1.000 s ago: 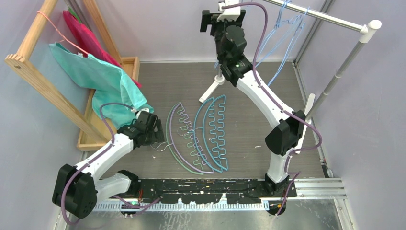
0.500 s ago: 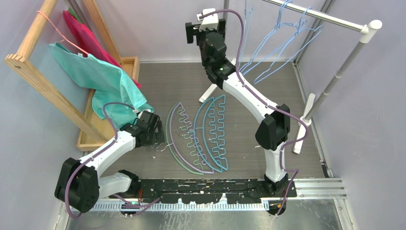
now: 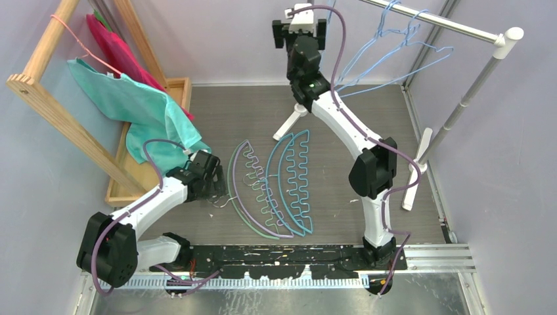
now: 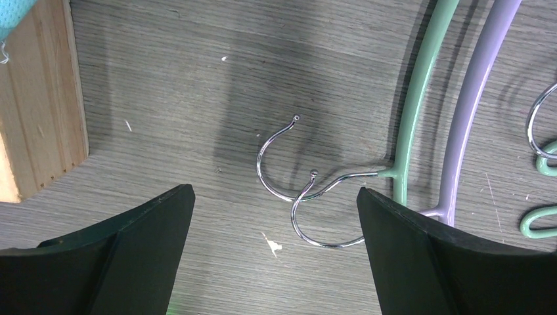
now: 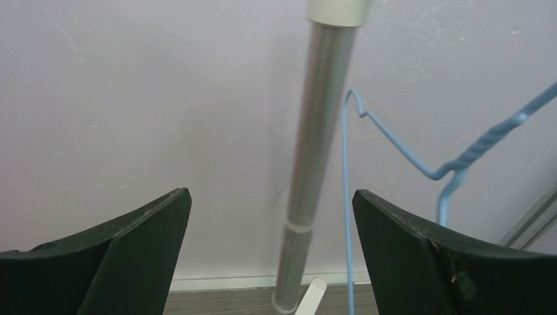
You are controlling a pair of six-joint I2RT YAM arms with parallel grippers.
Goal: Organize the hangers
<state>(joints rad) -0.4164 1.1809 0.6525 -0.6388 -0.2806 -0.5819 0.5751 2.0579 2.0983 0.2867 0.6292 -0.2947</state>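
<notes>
L gripper (image 4: 274, 191) is seen low over the table (image 3: 217, 111), jaws spread wide, nothing held btwn them. Directly below the gap two chrome hooks (image 4: 282, 172) are seen lying overlapped on the wood-grain top. One is joined to the green hanger (image 4: 412, 98), the other to the lilac hanger (image 4: 476, 85) just beside it. Whether the fingers touch the table cannot be told. In the top view both arched hangers are laid flat mid-table, nested w/ two teal-blue hangers (image 3: 293, 187) on their right.

R gripper (image 5: 270, 193) is raised high at the back, nr the upright (image 5: 315, 164) of the silver rail (image 3: 446, 23). Its jaws are also spread wide and nothing is gripped. The light-blue wire hangers (image 3: 387, 52) are hung on the rail, tilted out to the right. Wire of one is seen in the wrist view ahead of the fingers, apart from them.

At far left a wooden rack (image 3: 59, 105) is set, w/ a teal cloth (image 3: 131, 105) draped on it, well apart from the hangers
</notes>
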